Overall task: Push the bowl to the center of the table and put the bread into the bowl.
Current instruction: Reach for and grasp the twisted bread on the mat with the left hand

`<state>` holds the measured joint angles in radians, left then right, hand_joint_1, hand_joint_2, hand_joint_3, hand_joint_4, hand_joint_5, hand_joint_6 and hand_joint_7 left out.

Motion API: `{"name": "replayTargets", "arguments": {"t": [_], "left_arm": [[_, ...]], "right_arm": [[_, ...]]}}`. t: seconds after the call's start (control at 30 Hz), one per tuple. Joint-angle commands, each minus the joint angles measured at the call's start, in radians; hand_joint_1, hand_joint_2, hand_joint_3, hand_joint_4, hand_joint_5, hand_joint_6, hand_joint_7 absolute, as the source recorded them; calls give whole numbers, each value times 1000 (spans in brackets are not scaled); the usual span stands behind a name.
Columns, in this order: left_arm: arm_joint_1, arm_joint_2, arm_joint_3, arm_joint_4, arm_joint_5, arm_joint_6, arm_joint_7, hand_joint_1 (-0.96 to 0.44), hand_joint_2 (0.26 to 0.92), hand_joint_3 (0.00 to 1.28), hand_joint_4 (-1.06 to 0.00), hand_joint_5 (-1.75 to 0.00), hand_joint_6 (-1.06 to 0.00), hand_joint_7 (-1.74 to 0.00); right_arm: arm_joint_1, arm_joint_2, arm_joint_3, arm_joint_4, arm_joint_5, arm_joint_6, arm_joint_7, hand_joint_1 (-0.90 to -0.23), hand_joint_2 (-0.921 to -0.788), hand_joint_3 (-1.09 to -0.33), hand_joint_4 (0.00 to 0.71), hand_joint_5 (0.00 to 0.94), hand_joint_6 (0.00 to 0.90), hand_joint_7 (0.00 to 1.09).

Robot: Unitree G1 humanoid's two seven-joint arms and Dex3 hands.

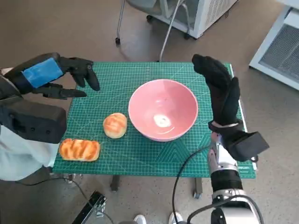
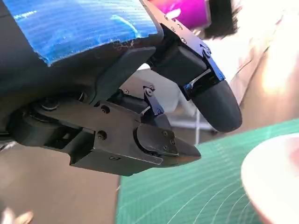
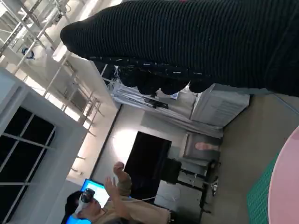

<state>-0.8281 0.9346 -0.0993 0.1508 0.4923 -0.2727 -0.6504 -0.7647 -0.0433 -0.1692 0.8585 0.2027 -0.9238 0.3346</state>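
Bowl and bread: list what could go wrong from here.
1. The right hand stands open beside the pink bowl; a hard push could slide it into the round bun close by.
2. The long loaf lies at the mat's near left edge; a clumsy grasp might knock it off.
3. The left hand hovers open, far from either bread.

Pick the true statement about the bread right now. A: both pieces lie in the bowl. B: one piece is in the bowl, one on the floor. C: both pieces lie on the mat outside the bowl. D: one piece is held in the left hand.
C: the round bread roll and the long bread loaf both lie on the green cutting mat beside the pink bowl, which holds neither.
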Motion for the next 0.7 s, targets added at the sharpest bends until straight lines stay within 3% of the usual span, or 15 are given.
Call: {"name": "replayTargets", "arguments": {"t": [0.03,0.13,0.2,0.23,0.27,0.33,0.4,0.53,0.7], "left_arm": [[-19,5,-4,-6,-7,8,-16,2,917,78,-561,-1239,-737,-1117],[6,14,0,-53,-29,96,-96,2,920,107,-517,-1265,-708,-1160],[26,29,-2,-114,-33,213,-191,2,920,197,-398,-1362,-625,-1262],[34,37,-4,-147,-33,274,-239,15,863,225,-287,-1051,-458,-1040],[42,46,-10,-189,-26,355,-301,19,838,245,-266,-901,-418,-924],[52,61,-17,-253,-16,469,-389,25,726,324,-203,-397,-306,-496],[66,74,-21,-303,-13,553,-456,26,664,360,-140,-203,-259,-302],[111,101,-19,-385,-6,644,-524,17,592,378,-30,-42,-189,-100],[191,135,-4,-469,10,656,-523,-7,608,297,-4,-6,-169,-26]], "right_arm": [[33,-4,-5,-5,11,2,6,-443,-911,-652,455,3,164,869],[39,-6,-7,-14,13,2,9,-444,-918,-637,455,3,162,871],[43,-8,-9,-20,14,3,10,-442,-919,-633,456,3,162,872],[45,-9,-9,-22,15,3,11,-440,-920,-632,456,4,162,872],[46,-10,-10,-23,16,3,11,-439,-920,-631,457,4,162,872],[48,-12,-11,-26,15,3,11,-434,-921,-631,457,4,162,872],[49,-13,-12,-27,13,1,9,-429,-921,-632,457,4,162,873],[49,-15,-13,-26,7,0,2,-425,-921,-631,457,4,162,874],[45,-15,-13,-19,1,-2,-3,-422,-921,-630,458,4,161,873]]}}
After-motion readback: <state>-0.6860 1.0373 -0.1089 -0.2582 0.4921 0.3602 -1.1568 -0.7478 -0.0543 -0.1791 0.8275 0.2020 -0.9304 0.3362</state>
